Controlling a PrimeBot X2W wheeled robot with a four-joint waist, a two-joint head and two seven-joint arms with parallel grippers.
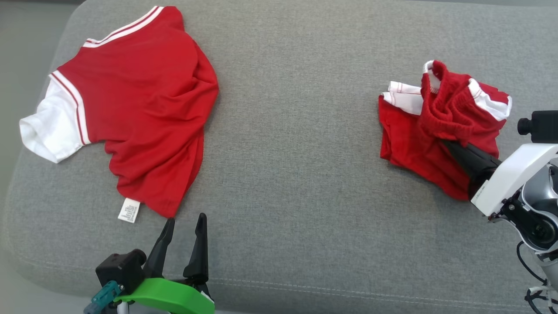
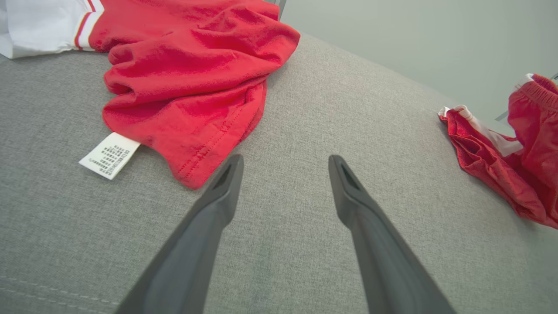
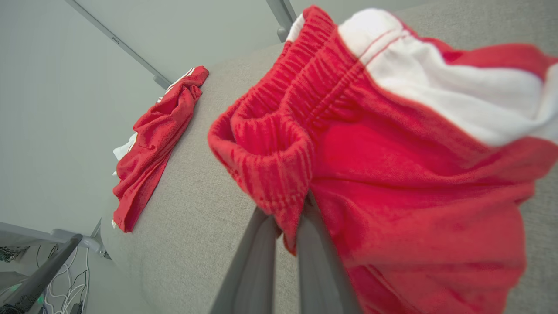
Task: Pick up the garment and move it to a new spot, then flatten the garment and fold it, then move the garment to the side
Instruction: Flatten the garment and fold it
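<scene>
Surface: grey upholstered cushion [image 1: 296,152], woven fabric, rounded corners, stitched seam [image 1: 348,290] along the near edge. Room, from the wrist views: plain pale wall behind, thin metal frame bars, and cables on the floor [image 3: 65,283] past the cushion's corner.

Far left: red shirt [image 1: 144,100], spread but rumpled, with folds running down its right side. White sleeve [image 1: 48,126] with red stripes points at the cushion's left edge. White care label [image 1: 129,210] pokes out flat from under the hem.

Left end effector [image 1: 185,218] sits low at the near edge, just below the shirt's bottom corner. Fingers are spread fully apart with nothing between them. In the left wrist view its left fingertip [image 2: 231,168] is just beside the hem; contact can't be told.

Bare cushion between the two garments; they are well apart.

Right: red shorts [image 1: 414,135] with white side panels, bunched in a heap near the cushion's right edge. Left wrist view shows the lower edge lying on the cushion, with the waistband end higher.

Right end effector [image 1: 455,150] comes in from the lower right, dark fingers buried in the heap. In the right wrist view it is [image 3: 290,218] closed tight, pinching a fold of the ribbed elastic waistband [image 3: 279,144]. A white panel [image 3: 436,83] drapes to the right of the grip, slightly blurred.
</scene>
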